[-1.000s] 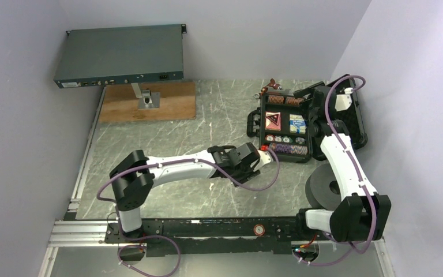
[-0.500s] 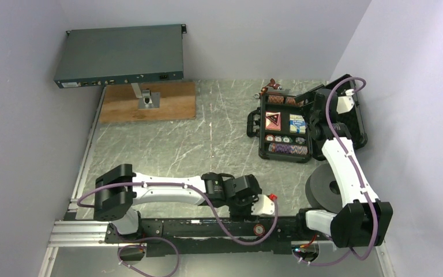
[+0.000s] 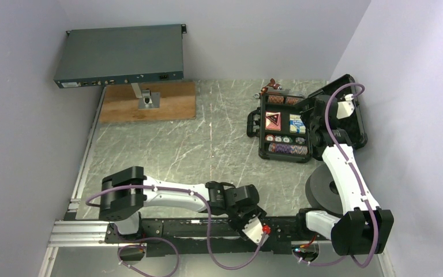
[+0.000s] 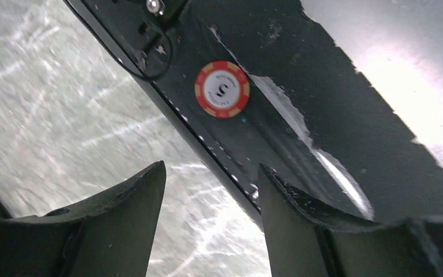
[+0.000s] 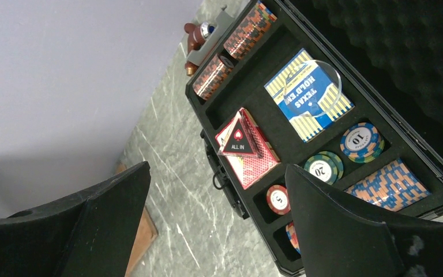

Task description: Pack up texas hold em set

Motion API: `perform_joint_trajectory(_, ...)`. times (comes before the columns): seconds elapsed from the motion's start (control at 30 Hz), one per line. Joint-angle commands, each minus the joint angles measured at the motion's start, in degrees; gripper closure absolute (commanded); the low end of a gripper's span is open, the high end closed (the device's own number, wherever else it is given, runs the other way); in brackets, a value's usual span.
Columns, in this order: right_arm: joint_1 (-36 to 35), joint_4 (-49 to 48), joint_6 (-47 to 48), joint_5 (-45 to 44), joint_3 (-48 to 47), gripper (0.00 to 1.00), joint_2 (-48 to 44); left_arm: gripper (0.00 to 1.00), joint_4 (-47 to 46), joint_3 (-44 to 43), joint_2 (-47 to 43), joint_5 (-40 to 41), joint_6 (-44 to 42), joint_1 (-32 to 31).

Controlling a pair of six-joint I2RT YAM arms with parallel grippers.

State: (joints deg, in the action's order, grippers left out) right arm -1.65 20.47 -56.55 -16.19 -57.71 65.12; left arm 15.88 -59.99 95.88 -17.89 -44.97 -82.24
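At the near edge of the desk (image 3: 196,150), our left end effector (image 4: 210,173) hangs spread open over a red chip (image 4: 222,89) on the black rail (image 4: 323,86). Farther off, by the right wall (image 3: 415,86), our right end effector (image 5: 218,170), also spread, overlooks the open case (image 5: 248,92) holding chips (image 5: 359,139), decks (image 5: 308,101) and a triangle piece (image 5: 239,141).
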Motion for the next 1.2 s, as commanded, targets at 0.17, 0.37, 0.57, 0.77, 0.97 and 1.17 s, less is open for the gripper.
perform_joint_trajectory(0.17,0.2,-3.5,4.1,-2.2,-0.6,0.07,-2.2,0.37,6.2,-8.9,8.1,-0.5,-17.9,-1.3)
perform_joint_trajectory(0.37,0.3,-3.9,5.2,-2.8,-2.0,0.05,-2.0,0.39,13.5,-14.1,12.8,0.0,-21.8,-2.2)
perform_joint_trajectory(0.57,0.3,-4.6,4.9,-1.6,-1.4,0.05,-1.4,0.39,15.5,-18.3,16.6,-2.2,-22.1,-2.7)
perform_joint_trajectory(0.77,0.3,-4.4,5.3,-1.6,-1.3,0.05,-1.2,0.39,25.3,-27.4,21.6,-5.4,-23.6,-3.0)
perform_joint_trajectory(0.97,0.3,-4.2,5.2,-0.7,-1.1,0.05,-1.4,0.41,33.0,-33.9,26.4,-4.7,-24.0,-3.8)
perform_joint_trajectory(1.17,0.3,-3.8,5.4,-0.3,-0.9,0.05,-1.4,0.44,35.7,-34.8,28.0,-3.3,-23.6,-4.5)
